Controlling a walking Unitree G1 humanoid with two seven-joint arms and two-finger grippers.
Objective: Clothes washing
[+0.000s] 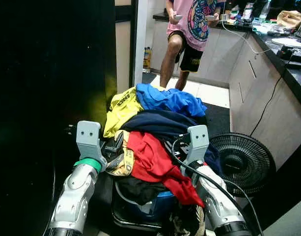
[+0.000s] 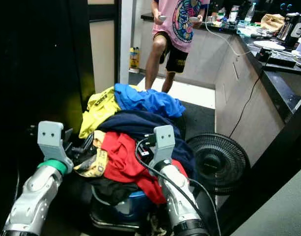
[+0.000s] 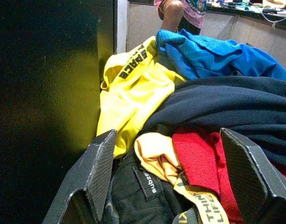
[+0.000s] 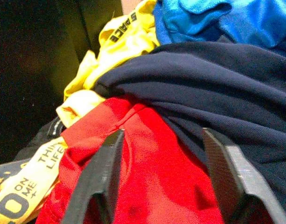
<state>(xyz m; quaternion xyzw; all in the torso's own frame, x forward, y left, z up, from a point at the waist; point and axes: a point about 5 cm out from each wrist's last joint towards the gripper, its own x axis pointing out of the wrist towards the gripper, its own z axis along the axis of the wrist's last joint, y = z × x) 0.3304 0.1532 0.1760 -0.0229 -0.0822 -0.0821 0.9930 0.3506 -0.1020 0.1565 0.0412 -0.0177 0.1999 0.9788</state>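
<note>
The left gripper (image 3: 168,182) is hanging with fingers apart at the clothes (image 1: 155,128) heaped on the basket (image 1: 145,206); the right gripper (image 4: 163,177), fingers apart, is pressing toward the red shirt (image 4: 147,158). The load is likely being carried or gathered; next, closing on fabric.

My head views are sharp but unevenly lit: the tiled floor (image 1: 209,91) at the back is bright, while the tall dark panel (image 1: 52,73) on my left stays near black apart from a dull yellow sheen reflected off the yellow shirt (image 1: 122,109). Colours in the heap are saturated. Deep shadow sits under the basket (image 1: 150,209). In my wrist views, my gripper fingers (image 3: 98,172) loom soft and slightly blurred.
</note>
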